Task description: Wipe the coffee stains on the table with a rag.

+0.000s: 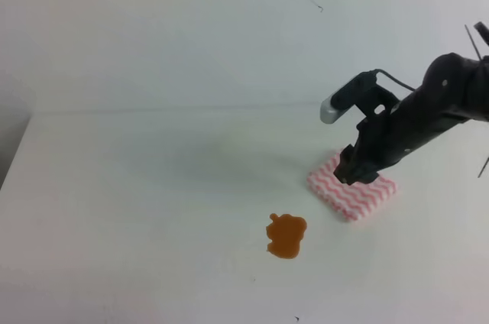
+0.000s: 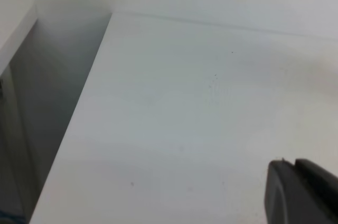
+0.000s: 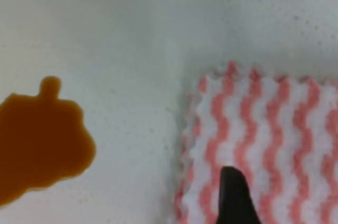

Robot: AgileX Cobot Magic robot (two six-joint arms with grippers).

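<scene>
Right hand [image 1: 353,173] lowered onto the small square cloth rag with pink and white wavy stripes [image 1: 353,194], one dark fingertip [image 3: 235,195] visible over it; whether spread or pressed together, cannot tell. Rag flat on the plain white table [image 1: 153,186], directly beneath this hand. Amber-brown coffee stain with lobed outline [image 1: 286,235] near the hand, apart from the rag. Left hand [image 2: 301,192] barely seen at the frame edge, state not clear.

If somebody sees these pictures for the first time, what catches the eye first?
The amber coffee stain stands out on the white table, near the front. To its right lies the pink-striped rag, apart from the stain, with the right claw down over it.
</scene>
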